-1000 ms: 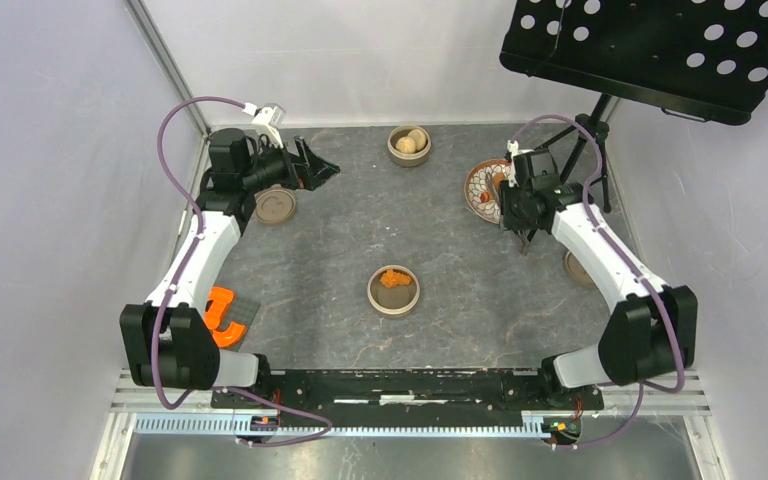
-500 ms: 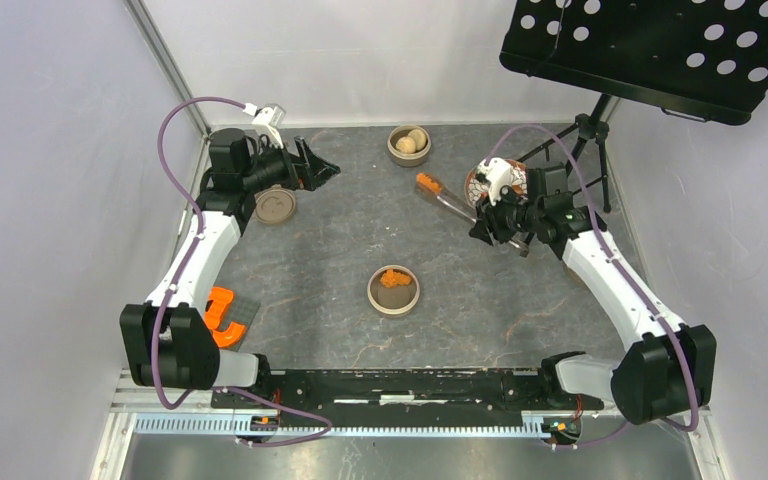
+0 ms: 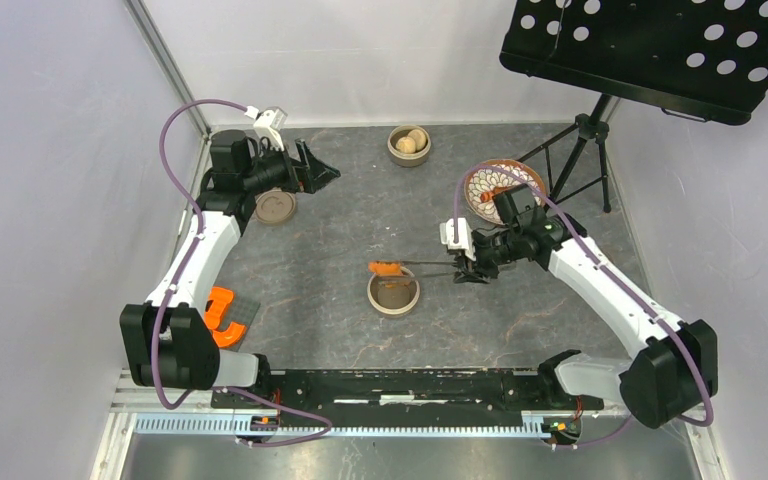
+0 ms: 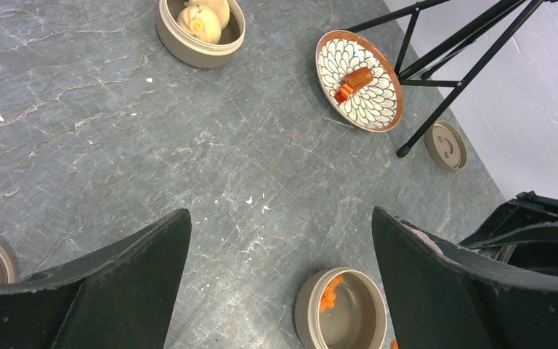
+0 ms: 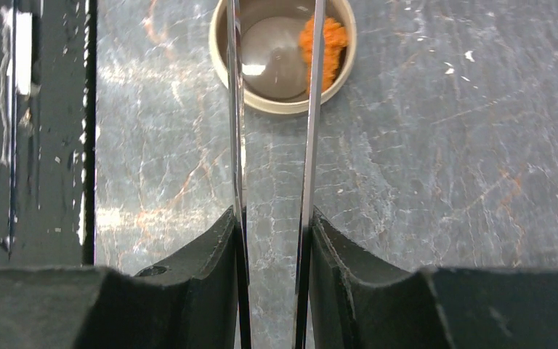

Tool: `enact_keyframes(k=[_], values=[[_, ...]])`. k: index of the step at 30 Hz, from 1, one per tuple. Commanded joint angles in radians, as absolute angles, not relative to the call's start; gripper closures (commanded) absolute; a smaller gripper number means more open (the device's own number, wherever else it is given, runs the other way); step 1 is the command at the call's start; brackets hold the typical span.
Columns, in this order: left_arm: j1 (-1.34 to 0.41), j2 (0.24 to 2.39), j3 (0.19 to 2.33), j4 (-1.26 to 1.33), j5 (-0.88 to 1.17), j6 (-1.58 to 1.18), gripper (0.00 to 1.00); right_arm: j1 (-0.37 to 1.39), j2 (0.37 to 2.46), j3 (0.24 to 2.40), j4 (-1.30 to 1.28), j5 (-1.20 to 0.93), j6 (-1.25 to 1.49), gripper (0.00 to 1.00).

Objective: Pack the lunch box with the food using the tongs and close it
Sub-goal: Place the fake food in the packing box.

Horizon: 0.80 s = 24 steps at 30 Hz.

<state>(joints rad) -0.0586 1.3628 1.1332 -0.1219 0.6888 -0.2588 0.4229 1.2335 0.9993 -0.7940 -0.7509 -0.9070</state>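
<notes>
The lunch box (image 3: 393, 297) is a round tan tin at mid-table, with orange crumbed food (image 5: 324, 40) on its far side. My right gripper (image 3: 458, 267) is shut on the tongs (image 3: 425, 266), both slim arms pressed between its fingers (image 5: 221, 240). The tongs reach left over the tin, and an orange chunk (image 3: 387, 268) shows at their tips above its far rim. In the right wrist view the tips are cut off. My left gripper (image 3: 322, 167) hangs open at the far left, its fingers (image 4: 145, 254) holding nothing. Pale buns (image 3: 411, 140) fill a second tin at the back.
A patterned plate (image 3: 482, 196) with an orange-brown piece (image 4: 354, 78) sits right of centre. Tan lids lie at the far left (image 3: 276, 207) and by the tripod (image 4: 446, 145). The music stand's tripod (image 3: 585, 150) stands at the back right. An orange tool (image 3: 222, 310) lies near left.
My right arm has swung the tongs from the plate at the right leftward and nearer, ending over the central tin. The left arm has not moved.
</notes>
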Motion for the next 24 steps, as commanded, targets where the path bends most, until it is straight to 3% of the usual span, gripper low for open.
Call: enact_keyframes(k=[1, 14, 20, 24], values=[[-0.061, 1.331, 1.165, -0.123, 0.689, -0.232, 0.00, 0.449, 1.251, 0.999, -0.908, -0.774, -1.129, 1.00], [-0.061, 1.325, 1.163, -0.126, 0.685, -0.232, 0.00, 0.462, 1.347, 0.996, -0.862, -0.711, -1.082, 1.00], [-0.063, 1.329, 1.164, -0.124, 0.683, -0.232, 0.00, 0.462, 1.384, 1.004, -0.838, -0.673, -1.059, 0.95], [-0.062, 1.330, 1.164, -0.123, 0.683, -0.229, 0.00, 0.462, 1.409, 1.010, -0.839, -0.658, -1.056, 0.87]])
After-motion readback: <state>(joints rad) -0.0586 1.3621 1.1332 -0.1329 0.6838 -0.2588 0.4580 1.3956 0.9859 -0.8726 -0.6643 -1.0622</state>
